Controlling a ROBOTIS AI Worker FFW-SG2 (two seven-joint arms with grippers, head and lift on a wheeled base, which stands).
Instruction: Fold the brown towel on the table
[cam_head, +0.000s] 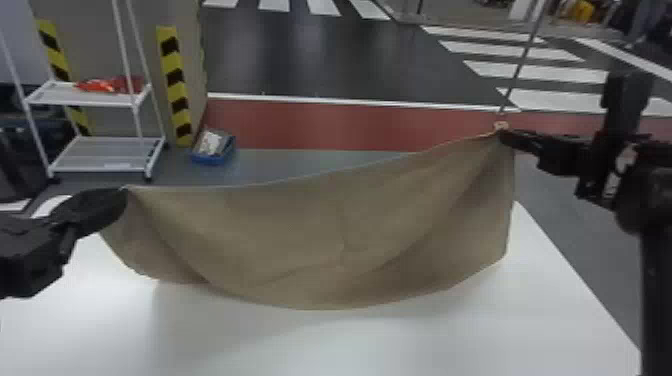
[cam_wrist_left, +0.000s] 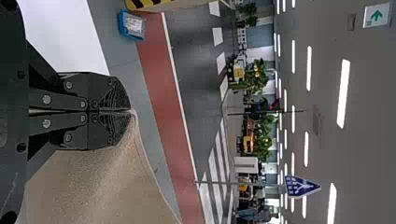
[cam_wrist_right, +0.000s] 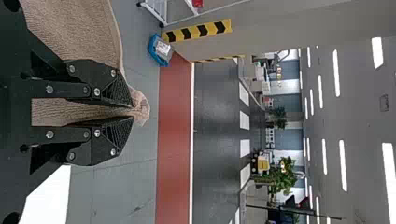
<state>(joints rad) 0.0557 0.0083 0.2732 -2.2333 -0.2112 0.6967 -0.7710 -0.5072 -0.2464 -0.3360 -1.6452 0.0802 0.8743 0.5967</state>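
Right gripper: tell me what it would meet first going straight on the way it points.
The right gripper pinches the towel corner; past that, its way looks free as far as the right wrist view shows, with floor somewhere beyond, though depth is unclear.

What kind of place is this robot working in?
Probably a large indoor workshop or demo hall: crossing stripes painted on the floor, hazard-striped posts and a metal cart suggest it.

Long lights (cam_wrist_left: 343, 93) glow high above me, the dark floor (cam_head: 325, 60) shines, and a soft shadow (cam_head: 200, 315) dims my bright counter (cam_head: 450, 345).
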